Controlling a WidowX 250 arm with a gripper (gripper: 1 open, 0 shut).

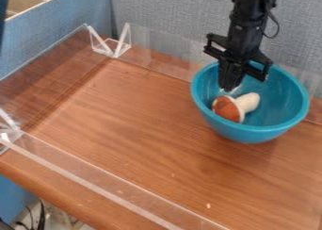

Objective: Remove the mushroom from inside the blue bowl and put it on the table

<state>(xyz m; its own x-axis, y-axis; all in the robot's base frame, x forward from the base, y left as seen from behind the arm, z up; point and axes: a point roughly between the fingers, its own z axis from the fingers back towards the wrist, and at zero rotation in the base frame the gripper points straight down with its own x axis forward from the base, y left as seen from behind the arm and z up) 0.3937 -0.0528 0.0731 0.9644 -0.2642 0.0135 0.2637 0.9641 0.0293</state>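
Observation:
The mushroom (232, 106) lies on its side inside the blue bowl (274, 128), orange-brown cap to the left and white stem to the right. The bowl stands at the right side of the table (126, 121). My gripper (233, 86) points straight down over the bowl's left half, just above and behind the mushroom. Its black fingers are shut together with nothing between them. The mushroom is free of the fingers.
Low clear acrylic walls (88, 175) edge the wooden top at the front, left and back. A clear bracket (111, 41) stands at the back left corner. A blue-grey partition (170, 17) rises behind. Bare wood stretches left of the bowl.

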